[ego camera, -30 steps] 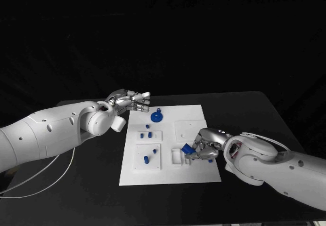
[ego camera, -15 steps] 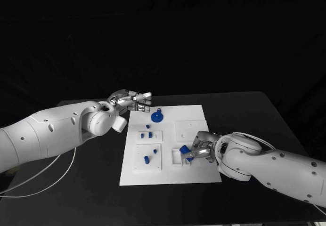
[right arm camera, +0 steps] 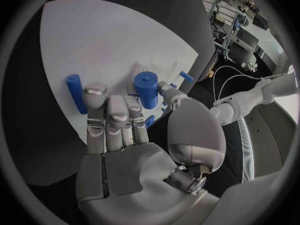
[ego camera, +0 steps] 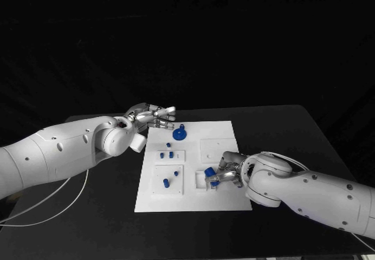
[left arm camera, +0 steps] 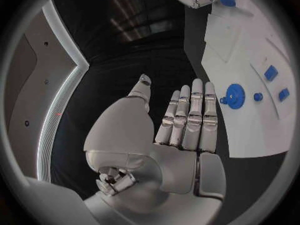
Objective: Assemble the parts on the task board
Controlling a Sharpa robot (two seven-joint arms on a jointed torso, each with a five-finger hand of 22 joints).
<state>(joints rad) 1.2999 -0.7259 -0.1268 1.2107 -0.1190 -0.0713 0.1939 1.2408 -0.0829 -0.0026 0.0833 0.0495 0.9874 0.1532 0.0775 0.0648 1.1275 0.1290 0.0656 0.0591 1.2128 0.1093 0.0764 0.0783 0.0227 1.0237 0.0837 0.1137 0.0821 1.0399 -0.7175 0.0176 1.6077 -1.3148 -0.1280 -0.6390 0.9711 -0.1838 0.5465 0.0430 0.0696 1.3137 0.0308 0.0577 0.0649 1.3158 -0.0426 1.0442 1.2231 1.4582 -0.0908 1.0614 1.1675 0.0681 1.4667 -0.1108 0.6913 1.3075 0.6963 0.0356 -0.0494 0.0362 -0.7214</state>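
Note:
The white task board (ego camera: 226, 200) lies in the middle of the black table. My right hand (ego camera: 225, 173) hovers low over its right middle and pinches a short blue cylinder (ego camera: 209, 174) between thumb and fingers. The right wrist view has that cylinder (right arm camera: 147, 89) upright at the fingertips of my right hand (right arm camera: 125, 135), with a blue peg (right arm camera: 76, 92) lying on the board beside them. My left hand (ego camera: 153, 116) is off the board's far left corner, fingers straight and apart and holding nothing, as the left wrist view confirms (left arm camera: 181, 120). A blue gear (ego camera: 180, 133) sits just right of it.
Small blue parts stand in the board's left plates: one (ego camera: 169, 145) near the gear, a pair (ego camera: 166, 156) below it, and two more (ego camera: 166, 183) in the lowest plate. The left wrist view shows the gear (left arm camera: 235, 94) close to the left fingertips. Bare black table surrounds the board.
My right hand has moved only slightly left and down with the blue cylinder, over the board's right middle. The left hand has stayed in place.

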